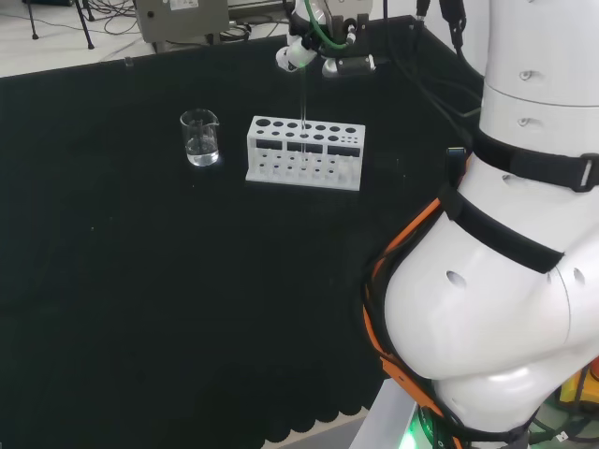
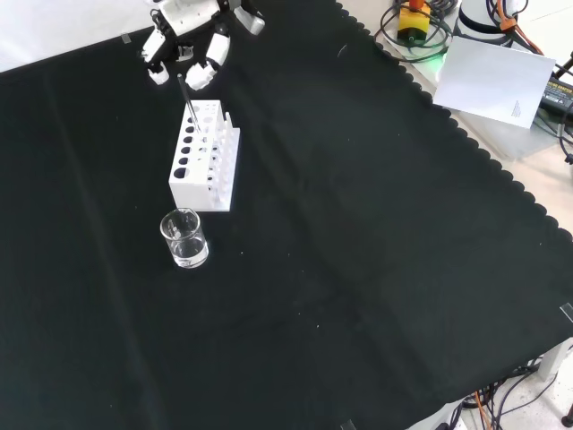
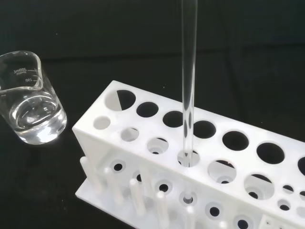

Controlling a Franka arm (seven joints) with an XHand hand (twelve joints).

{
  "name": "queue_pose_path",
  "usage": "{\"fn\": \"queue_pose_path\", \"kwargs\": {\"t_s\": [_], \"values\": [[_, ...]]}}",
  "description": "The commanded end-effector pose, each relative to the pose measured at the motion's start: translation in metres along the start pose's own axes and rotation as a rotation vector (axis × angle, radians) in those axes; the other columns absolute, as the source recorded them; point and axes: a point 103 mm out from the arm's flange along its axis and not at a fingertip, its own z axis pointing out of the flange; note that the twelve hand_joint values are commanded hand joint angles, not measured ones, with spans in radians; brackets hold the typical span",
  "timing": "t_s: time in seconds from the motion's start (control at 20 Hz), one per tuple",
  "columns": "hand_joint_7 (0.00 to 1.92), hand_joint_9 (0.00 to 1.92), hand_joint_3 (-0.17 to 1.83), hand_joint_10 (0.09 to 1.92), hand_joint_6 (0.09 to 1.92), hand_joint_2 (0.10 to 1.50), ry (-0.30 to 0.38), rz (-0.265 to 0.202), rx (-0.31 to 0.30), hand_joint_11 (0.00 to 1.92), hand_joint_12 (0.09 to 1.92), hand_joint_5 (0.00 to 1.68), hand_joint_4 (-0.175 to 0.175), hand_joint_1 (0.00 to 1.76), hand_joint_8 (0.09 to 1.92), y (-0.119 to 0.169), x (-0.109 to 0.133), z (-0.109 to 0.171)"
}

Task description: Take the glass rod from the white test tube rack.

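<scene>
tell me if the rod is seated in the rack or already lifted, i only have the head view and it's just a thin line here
Observer: Seated. The wrist view shows the glass rod passing through a small hole in the white rack, with its tip at the lower plate.
Operator: anything in the holes next to it
Observer: No, the holes around it look empty in the wrist view.
Operator: where's the hand over the rack
Observer: In the front view the hand is above the rack's far end, with the rod's top just under it.
</scene>
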Motion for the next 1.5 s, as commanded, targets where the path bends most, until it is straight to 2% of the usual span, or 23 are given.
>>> {"fn": "queue_pose_path", "kwargs": {"t_s": [0.05, 0.4, 1.2, 1.5], "values": [[0.71, 1.29, 0.54, 1.46, 1.03, 0.88, 0.026, -0.004, 0.017, 1.42, 1.54, 0.51, -0.175, 0.78, 1.28, 0.005, -0.003, 0.009], [0.72, 1.33, 0.55, 1.41, 0.99, 0.87, 0.037, -0.005, 0.031, 1.46, 1.51, 0.57, -0.175, 0.82, 1.26, 0.007, -0.005, 0.014], [0.77, 1.46, 0.58, 1.36, 0.93, 0.86, 0.027, -0.003, 0.043, 1.73, 1.50, 0.60, -0.175, 0.88, 1.23, 0.000, 0.003, 0.017], [0.82, 1.59, 0.58, 1.28, 0.91, 0.85, 0.056, -0.006, 0.024, 1.89, 1.37, 0.65, -0.175, 0.95, 1.21, -0.002, 0.003, 0.024]]}}
